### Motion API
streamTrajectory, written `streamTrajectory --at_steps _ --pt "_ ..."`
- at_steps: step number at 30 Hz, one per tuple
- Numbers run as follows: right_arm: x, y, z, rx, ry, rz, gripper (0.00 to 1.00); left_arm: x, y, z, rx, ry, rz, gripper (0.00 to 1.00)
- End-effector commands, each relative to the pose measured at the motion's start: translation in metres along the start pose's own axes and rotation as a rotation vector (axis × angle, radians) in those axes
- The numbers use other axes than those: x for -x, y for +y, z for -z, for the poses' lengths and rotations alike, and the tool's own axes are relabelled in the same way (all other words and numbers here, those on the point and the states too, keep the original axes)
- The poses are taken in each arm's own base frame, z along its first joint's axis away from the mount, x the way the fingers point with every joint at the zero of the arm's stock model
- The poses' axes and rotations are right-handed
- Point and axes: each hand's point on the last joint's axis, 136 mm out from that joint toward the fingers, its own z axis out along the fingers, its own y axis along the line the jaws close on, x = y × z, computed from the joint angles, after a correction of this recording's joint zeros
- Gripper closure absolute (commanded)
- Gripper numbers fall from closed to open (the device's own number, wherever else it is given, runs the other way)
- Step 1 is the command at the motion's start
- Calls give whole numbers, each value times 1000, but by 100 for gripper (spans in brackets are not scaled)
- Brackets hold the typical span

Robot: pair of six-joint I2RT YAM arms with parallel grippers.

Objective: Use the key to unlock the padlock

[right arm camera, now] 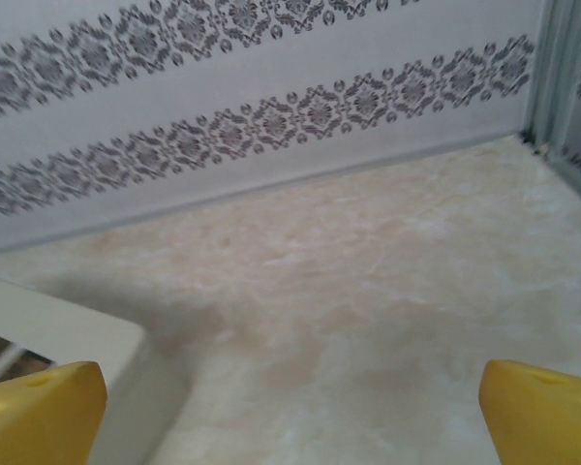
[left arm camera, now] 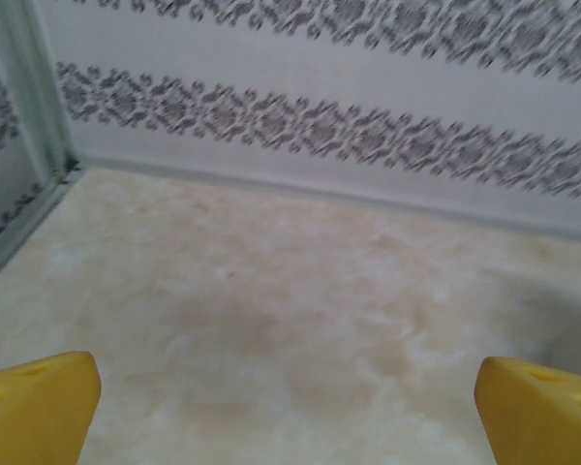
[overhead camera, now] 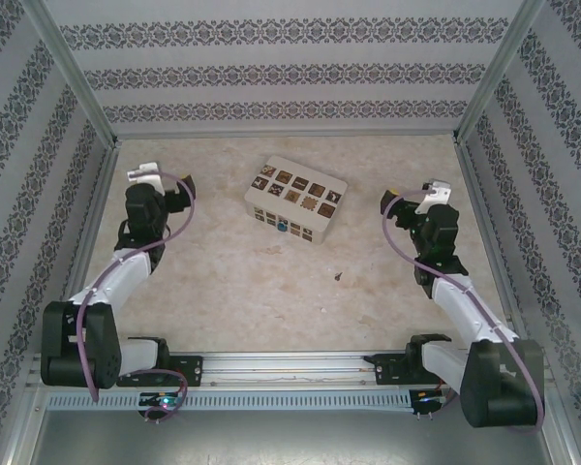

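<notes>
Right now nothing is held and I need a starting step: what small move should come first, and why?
Probably bring the right gripper back and down over the key. That gripper is open and empty, the key lies loose on the table nearer to it than to the left arm, and the padlock sits at the near face of the box.

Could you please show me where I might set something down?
Free: beige tabletop between the cream tiled box and the left gripper, and behind the box. Crowded: in front of it, the tiny blue padlock and small dark key.
</notes>
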Motion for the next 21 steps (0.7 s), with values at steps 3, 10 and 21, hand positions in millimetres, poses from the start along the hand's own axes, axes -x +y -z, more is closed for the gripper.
streamTrajectory --at_steps 3,10,21 --pt "-31 32 2 118 193 -364 2 -28 -40 -5 -160 272 254 1" --pt "-63 83 -13 213 356 -442 2 -46 -103 -31 -387 481 424 1" --pt "-112 117 -49 189 513 -452 2 -83 -179 -79 -550 625 416 1"
